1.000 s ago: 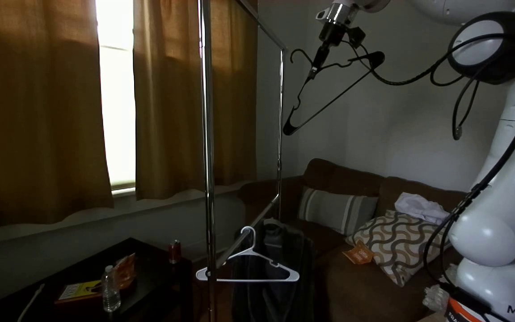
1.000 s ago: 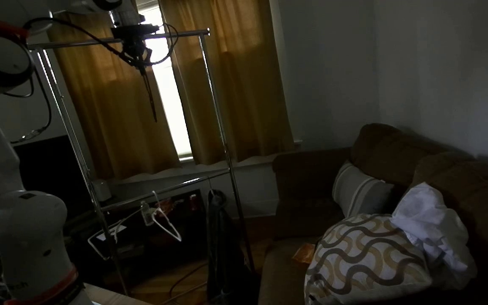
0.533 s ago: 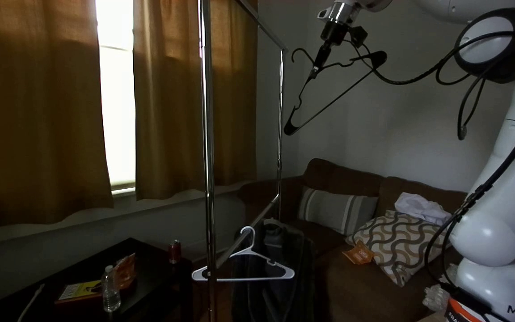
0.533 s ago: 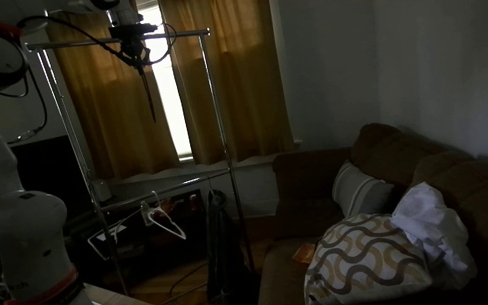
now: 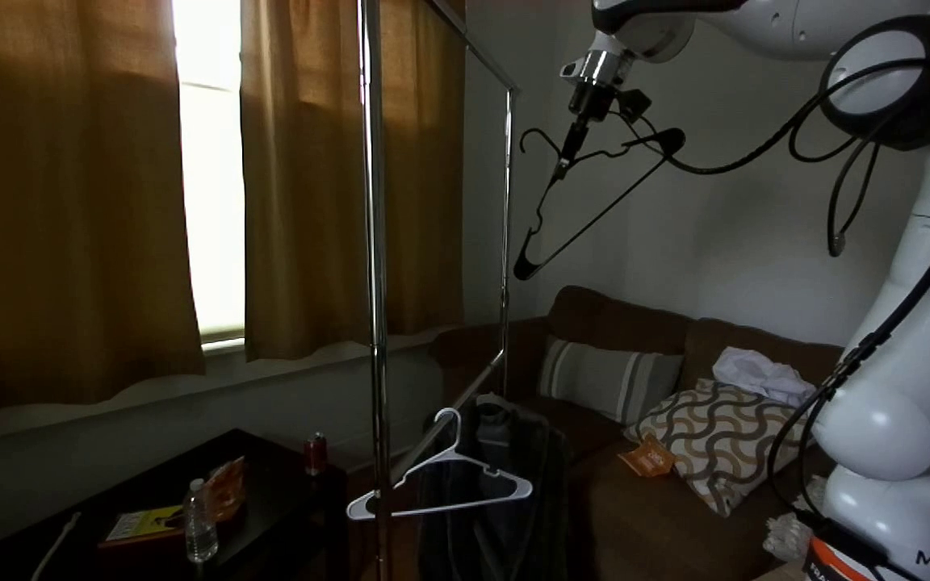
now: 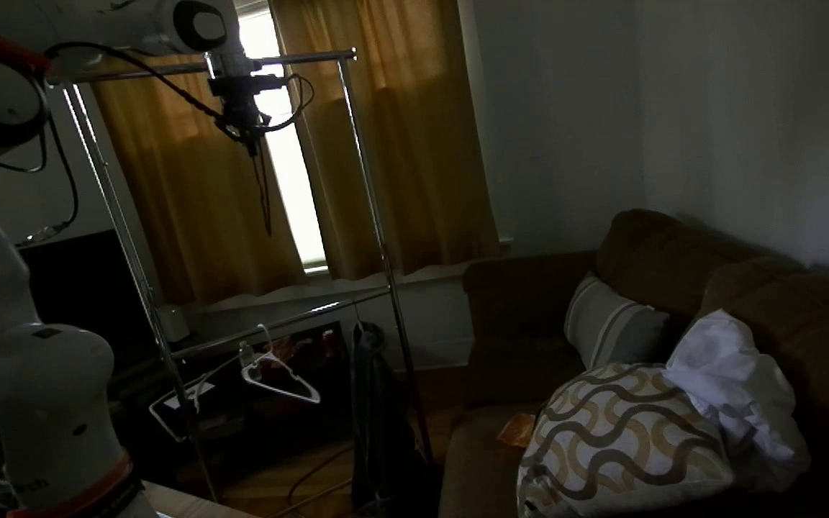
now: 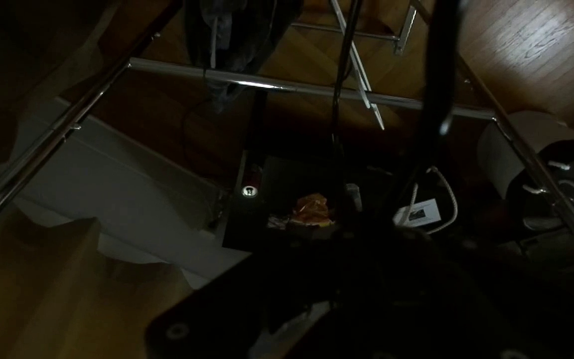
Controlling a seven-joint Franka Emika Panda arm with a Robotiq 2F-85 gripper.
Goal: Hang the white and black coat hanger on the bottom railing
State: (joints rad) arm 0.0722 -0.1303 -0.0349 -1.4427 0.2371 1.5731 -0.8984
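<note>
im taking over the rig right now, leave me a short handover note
Gripper: shut on the dark hanger, held in the air higher than the bottom railing.
White hanger: hooked over that railing.
Done: white hanger hung.
Left: dark hanger is not on the railing; if it belongs to the job, probably lower it, hook it on, then release.

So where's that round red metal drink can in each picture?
In an exterior view: the red metal drink can is low, left of centre.
In an exterior view: the can is left of centre, below halfway.
Wrist view: the can is just left of centre, about halfway down.
Shared landmark: the thin silvery metal lower crossbar.
</note>
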